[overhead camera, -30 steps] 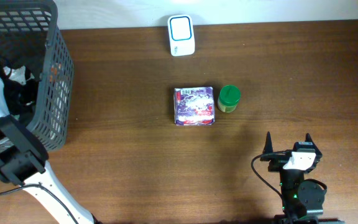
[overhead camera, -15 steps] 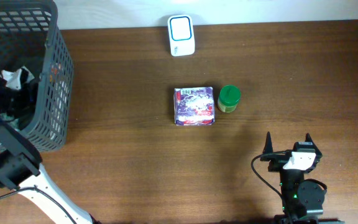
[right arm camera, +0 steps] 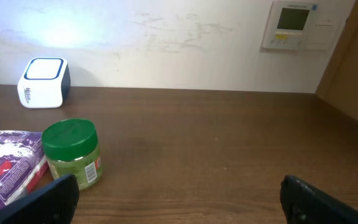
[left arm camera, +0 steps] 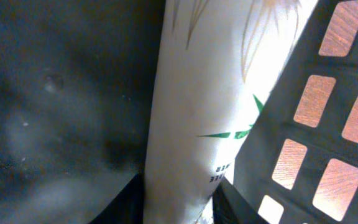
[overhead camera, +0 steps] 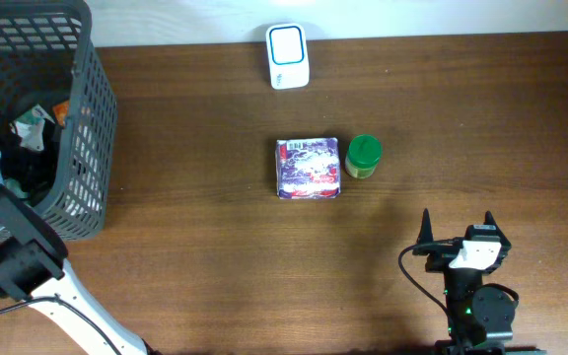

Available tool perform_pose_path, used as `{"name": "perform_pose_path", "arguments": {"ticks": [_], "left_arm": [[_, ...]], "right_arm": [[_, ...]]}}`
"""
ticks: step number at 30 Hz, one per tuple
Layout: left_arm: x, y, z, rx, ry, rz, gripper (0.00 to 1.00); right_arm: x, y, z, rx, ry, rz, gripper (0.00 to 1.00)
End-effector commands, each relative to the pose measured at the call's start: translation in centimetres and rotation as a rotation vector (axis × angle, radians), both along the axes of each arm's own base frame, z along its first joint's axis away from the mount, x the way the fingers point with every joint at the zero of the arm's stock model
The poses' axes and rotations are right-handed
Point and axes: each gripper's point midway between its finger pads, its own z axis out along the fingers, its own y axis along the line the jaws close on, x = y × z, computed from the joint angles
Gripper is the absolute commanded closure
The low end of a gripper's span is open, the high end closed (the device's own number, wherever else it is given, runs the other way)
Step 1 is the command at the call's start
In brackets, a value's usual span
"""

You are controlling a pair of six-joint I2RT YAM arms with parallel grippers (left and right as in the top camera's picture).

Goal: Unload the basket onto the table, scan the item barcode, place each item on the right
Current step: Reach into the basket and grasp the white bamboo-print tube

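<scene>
My left arm (overhead camera: 13, 251) reaches down into the dark mesh basket (overhead camera: 95, 118) at the left edge of the table. In the left wrist view my left gripper (left arm camera: 179, 202) has its dark fingers (left arm camera: 129, 202) pressed on both sides of a white packet (left arm camera: 197, 112) with green print, close to the basket wall (left arm camera: 272, 137). A white scanner (overhead camera: 288, 56) stands at the far edge of the table and also shows as a white scanner (right arm camera: 42, 82) in the right wrist view. My right gripper (overhead camera: 457, 225) rests open near the front right, with nothing between its fingers.
A purple packet (overhead camera: 309, 168) and a green-lidded jar (overhead camera: 363, 156) sit side by side mid-table; the jar (right arm camera: 72, 152) shows a barcode label toward my right gripper (right arm camera: 179, 199). The basket holds other items, one white and green (overhead camera: 30, 123).
My left gripper has closed on the white packet inside the basket. The left arm shifted slightly and the basket contents moved. The right arm has not moved.
</scene>
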Motion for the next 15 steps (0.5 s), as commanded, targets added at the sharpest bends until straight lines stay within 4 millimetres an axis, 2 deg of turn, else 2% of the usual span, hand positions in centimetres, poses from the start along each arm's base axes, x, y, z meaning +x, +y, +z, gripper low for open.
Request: {"name": "perform_pose_path", "arguments": {"ticks": [1, 2, 5, 7, 9, 11, 12, 15], "left_arm": [[-1.0, 1.0, -1.5, 0.056, 0.079, 0.035, 0.73], [-0.9, 1.1, -1.3, 0.058, 0.075, 0.040, 0.77], [0.1, 1.8, 0.5, 0.065, 0.063, 0.114, 1.00], [1.7, 2.8, 4.5, 0.073, 0.008, 0.186, 1.00], [2.7, 2.9, 7.9, 0.072, -0.059, 0.183, 1.00], [4.0, 2.8, 12.4, 0.068, -0.162, 0.185, 1.00], [4.2, 2.8, 13.8, 0.068, -0.190, 0.192, 1.00], [4.8, 2.0, 21.0, 0.082, -0.350, 0.192, 1.00]], "right_arm": [[0.0, -0.2, -0.4, 0.001, 0.007, -0.006, 0.02], [0.0, -0.2, -0.4, 0.001, 0.008, -0.006, 0.02], [0.0, -0.2, -0.4, 0.001, 0.007, -0.006, 0.02], [0.0, -0.2, -0.4, 0.001, 0.008, -0.006, 0.02], [0.0, -0.2, -0.4, 0.001, 0.007, -0.006, 0.02], [0.0, -0.2, -0.4, 0.001, 0.007, -0.006, 0.01], [0.0, -0.2, -0.4, 0.001, 0.007, -0.006, 0.02], [0.0, -0.2, -0.4, 0.001, 0.008, -0.006, 0.02]]}}
